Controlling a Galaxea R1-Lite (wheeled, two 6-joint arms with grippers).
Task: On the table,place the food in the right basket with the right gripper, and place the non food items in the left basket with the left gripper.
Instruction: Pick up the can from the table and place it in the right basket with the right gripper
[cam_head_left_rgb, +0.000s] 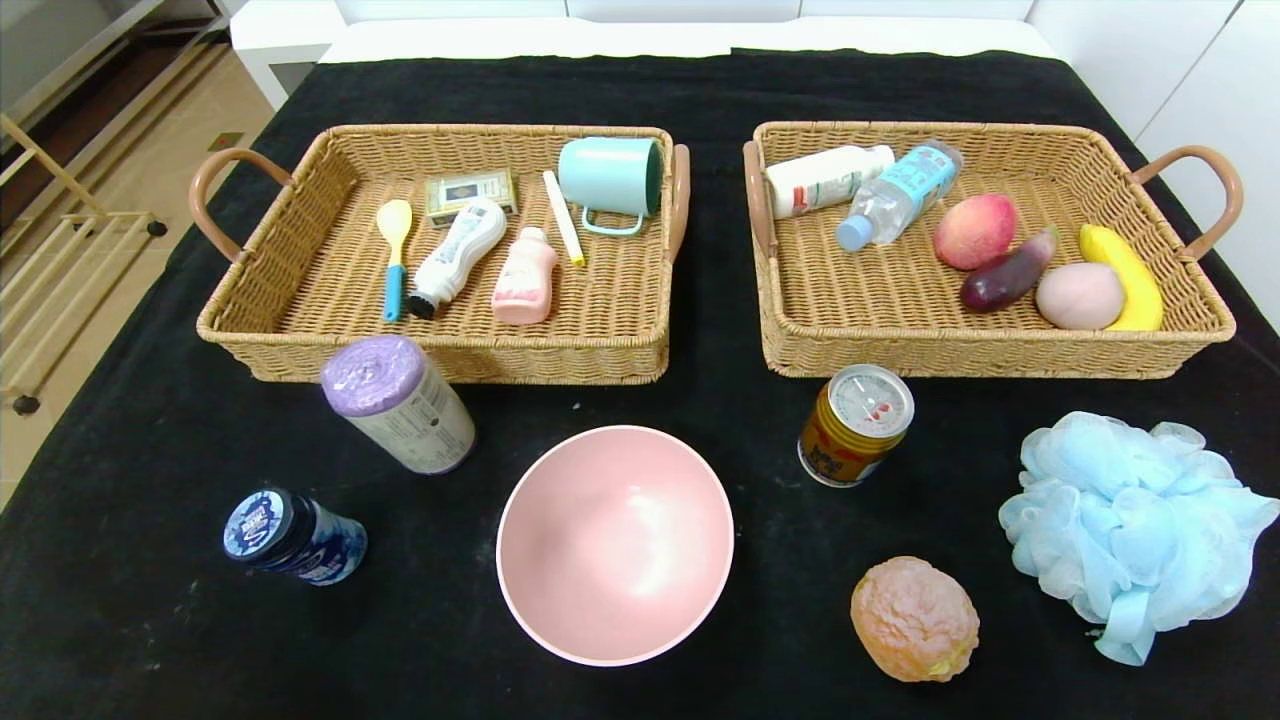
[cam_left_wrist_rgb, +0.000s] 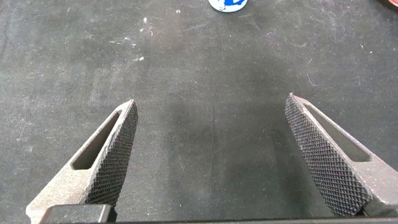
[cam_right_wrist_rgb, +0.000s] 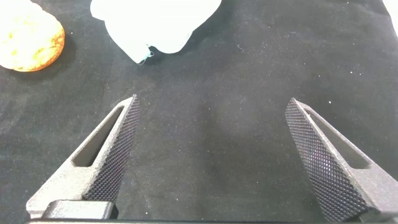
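Observation:
On the black table (cam_head_left_rgb: 760, 560) stand a gold-and-red can (cam_head_left_rgb: 856, 425), a dark blue jar (cam_head_left_rgb: 293, 537) and a purple-capped white canister (cam_head_left_rgb: 398, 403). A pink bowl (cam_head_left_rgb: 615, 545) sits at the middle front. An orange-brown bun (cam_head_left_rgb: 914, 619) and a light blue pouf (cam_head_left_rgb: 1135, 525) lie at the right front. Neither arm shows in the head view. My left gripper (cam_left_wrist_rgb: 211, 109) hangs open over bare cloth, the jar's lid (cam_left_wrist_rgb: 227, 4) far off. My right gripper (cam_right_wrist_rgb: 212, 106) is open too, with the bun (cam_right_wrist_rgb: 30, 42) and pouf (cam_right_wrist_rgb: 155, 22) beyond it.
The left wicker basket (cam_head_left_rgb: 300, 330) holds a mint mug (cam_head_left_rgb: 612, 177), bottles, a spoon and a small box. The right wicker basket (cam_head_left_rgb: 1000, 350) holds two bottles, a peach, an eggplant, a banana and a pale round fruit. Floor drops off at the table's left edge.

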